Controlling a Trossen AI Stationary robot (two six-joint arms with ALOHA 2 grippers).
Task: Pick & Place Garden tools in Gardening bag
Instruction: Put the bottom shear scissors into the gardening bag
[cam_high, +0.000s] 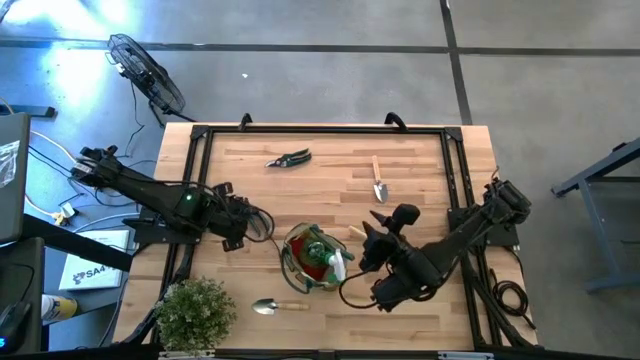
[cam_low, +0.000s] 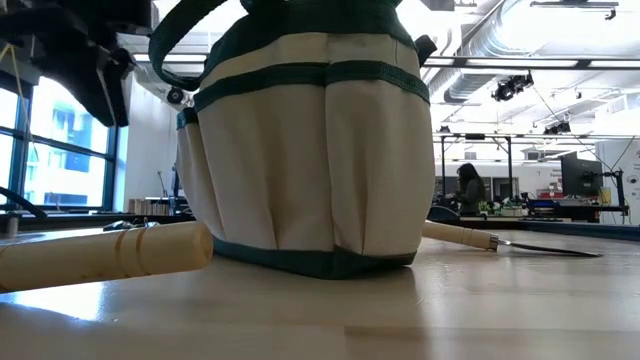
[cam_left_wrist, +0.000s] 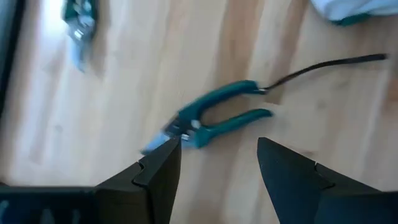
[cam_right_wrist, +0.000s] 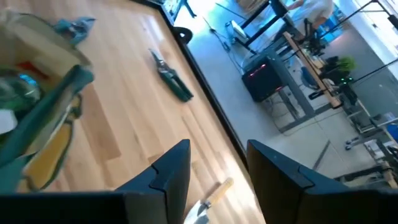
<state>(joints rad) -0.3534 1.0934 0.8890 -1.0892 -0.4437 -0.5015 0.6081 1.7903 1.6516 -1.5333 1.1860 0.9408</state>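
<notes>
The gardening bag (cam_high: 312, 258) stands upright near the table's front middle, with red and green-and-white pieces inside; it fills the low view (cam_low: 300, 150). Pruning shears (cam_high: 288, 158) lie flat toward the far edge and show in the left wrist view (cam_left_wrist: 211, 118). One wooden-handled trowel (cam_high: 379, 182) lies at the far right, another (cam_high: 278, 306) in front of the bag. My left gripper (cam_high: 260, 222) is open and empty just left of the bag, its fingers apart (cam_left_wrist: 217, 168). My right gripper (cam_high: 370, 240) is open and empty just right of the bag (cam_right_wrist: 217, 165).
A bushy green plant (cam_high: 195, 312) stands at the front left corner. A black frame (cam_high: 320, 130) runs around the tabletop. Bare wood lies between the shears and the bag. A person (cam_low: 468, 190) is far off in the room behind.
</notes>
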